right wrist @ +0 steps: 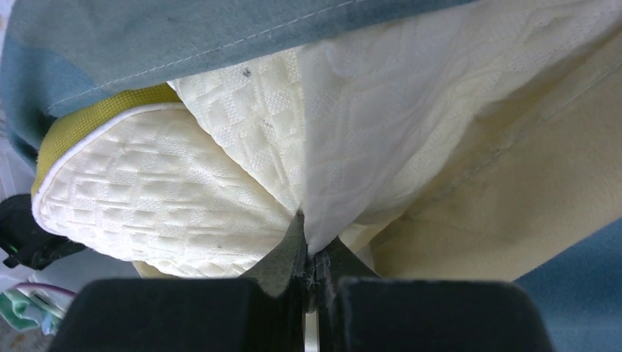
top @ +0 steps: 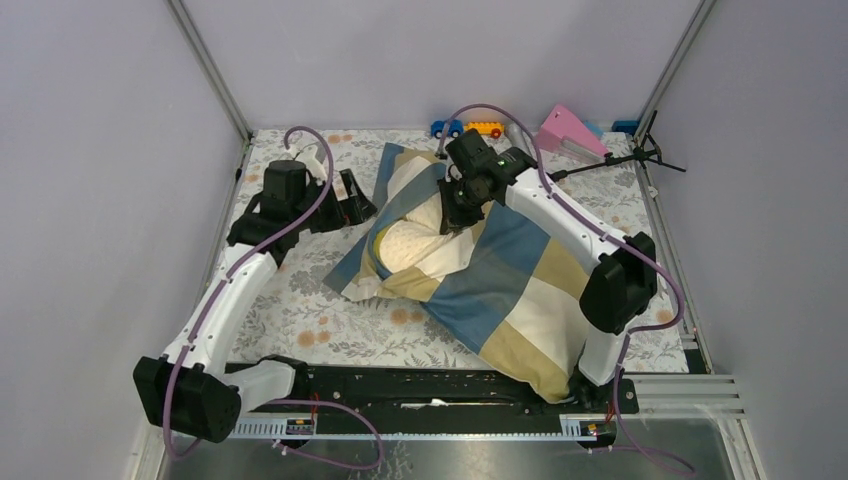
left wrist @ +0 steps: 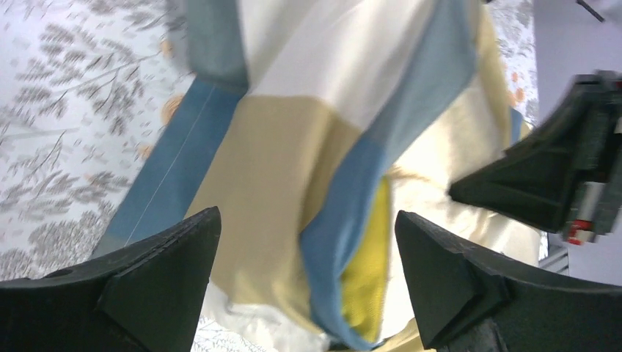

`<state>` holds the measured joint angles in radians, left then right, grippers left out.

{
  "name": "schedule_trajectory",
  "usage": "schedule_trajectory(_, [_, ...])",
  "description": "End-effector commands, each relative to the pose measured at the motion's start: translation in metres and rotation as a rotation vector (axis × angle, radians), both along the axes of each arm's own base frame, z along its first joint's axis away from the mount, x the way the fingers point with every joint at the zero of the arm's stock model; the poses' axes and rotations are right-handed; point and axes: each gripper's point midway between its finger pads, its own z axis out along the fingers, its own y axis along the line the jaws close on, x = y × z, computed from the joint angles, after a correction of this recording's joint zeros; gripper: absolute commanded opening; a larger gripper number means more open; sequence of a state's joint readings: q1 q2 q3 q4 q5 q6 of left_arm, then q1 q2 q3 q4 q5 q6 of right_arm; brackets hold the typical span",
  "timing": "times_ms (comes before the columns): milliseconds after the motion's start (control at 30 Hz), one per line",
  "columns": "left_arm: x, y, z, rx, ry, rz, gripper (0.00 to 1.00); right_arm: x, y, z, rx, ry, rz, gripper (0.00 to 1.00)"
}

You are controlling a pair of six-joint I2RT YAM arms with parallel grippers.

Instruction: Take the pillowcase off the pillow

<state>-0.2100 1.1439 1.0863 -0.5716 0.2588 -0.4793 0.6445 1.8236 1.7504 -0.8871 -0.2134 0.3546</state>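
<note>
- While scanning the grey floral worktop (top: 300, 315), finding the large limp blue, tan-yellow and cream patchwork fabric pillowcase (top: 510, 275) sprawling over its middle and right, sheathing most of the big soft cream-white quilted pillow (top: 408, 243) with the yellow edge trim; only one rounded end poking out of the opening toward the left.
- Seeing the black two-finger right gripper (right wrist: 314, 253) with jaws clenched tight on a thin fold of quilted cream cloth just inside that opening. Judging by the texture, this is the pillow's own skin, not the cover.
- Seeing the black two-finger left gripper (left wrist: 306, 220) with jaws spread wide and gripping nothing, hanging just above the blue and tan hem at the mouth of the cover.
- Judging the pillowcase as light, floppy and not fragile, likely bunching and sliding in folds rather than coming away as one piece. Favouring a hold on the doubled hem at the mouth over any loose mid-panel cloth.
- Judging the pillow as bulky but light, squashy and springy. Expecting a small pinch of its skin to stretch and perhaps slip under load, and rating the trimmed corner seam as a firmer place to hold.
- Expecting the textured quilting to drag against the inside of the cover, so calling for pulls in opposite directions along the pillow's length, with regrips as the cloth gathers.
</note>
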Motion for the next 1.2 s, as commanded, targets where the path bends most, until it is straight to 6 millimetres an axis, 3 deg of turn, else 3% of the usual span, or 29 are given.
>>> schedule_trajectory(0, [0.015, -0.027, 0.056, 0.002, -0.228, -0.112, 0.95, -0.018, 0.024, 0.022, 0.055, -0.036, 0.132, 0.0])
schedule_trajectory(233, [0.019, -0.056, 0.053, 0.085, -0.273, -0.23, 0.91, -0.027, 0.038, 0.029, 0.159, -0.017, 0.115, 0.0])
schedule_trajectory(333, [0.023, -0.066, 0.037, 0.096, -0.283, -0.261, 0.9, -0.033, 0.042, 0.03, 0.192, -0.009, 0.122, 0.0])
schedule_trajectory(467, [0.036, -0.069, 0.011, 0.101, -0.205, -0.232, 0.8, -0.044, 0.046, 0.033, 0.216, -0.004, 0.152, 0.0])
schedule_trajectory(500, [0.039, -0.069, 0.003, 0.107, -0.171, -0.225, 0.77, -0.047, 0.046, 0.033, 0.219, -0.002, 0.156, 0.0])
schedule_trajectory(600, [0.047, -0.067, -0.018, 0.137, -0.081, -0.198, 0.49, -0.049, 0.046, 0.033, 0.23, -0.001, 0.15, 0.0])
schedule_trajectory(733, [0.056, -0.055, -0.043, 0.128, 0.019, -0.149, 0.37, -0.054, 0.044, 0.037, 0.254, 0.001, 0.143, 0.0])
schedule_trajectory(800, [0.059, -0.054, -0.047, 0.08, 0.036, -0.155, 0.23, -0.058, 0.042, 0.037, 0.256, 0.004, 0.139, 0.0])
schedule_trajectory(867, [0.066, -0.046, -0.047, 0.064, 0.04, -0.113, 0.01, -0.062, 0.037, 0.035, 0.252, 0.01, 0.134, 0.0])
schedule_trajectory(1000, [0.088, 0.005, -0.051, 0.005, 0.073, 0.081, 0.0, -0.082, 0.027, 0.032, 0.253, 0.038, 0.182, 0.0])
schedule_trajectory(1167, [0.103, 0.056, -0.07, -0.014, 0.135, 0.241, 0.0, -0.127, 0.01, 0.041, 0.305, 0.088, 0.34, 0.0])
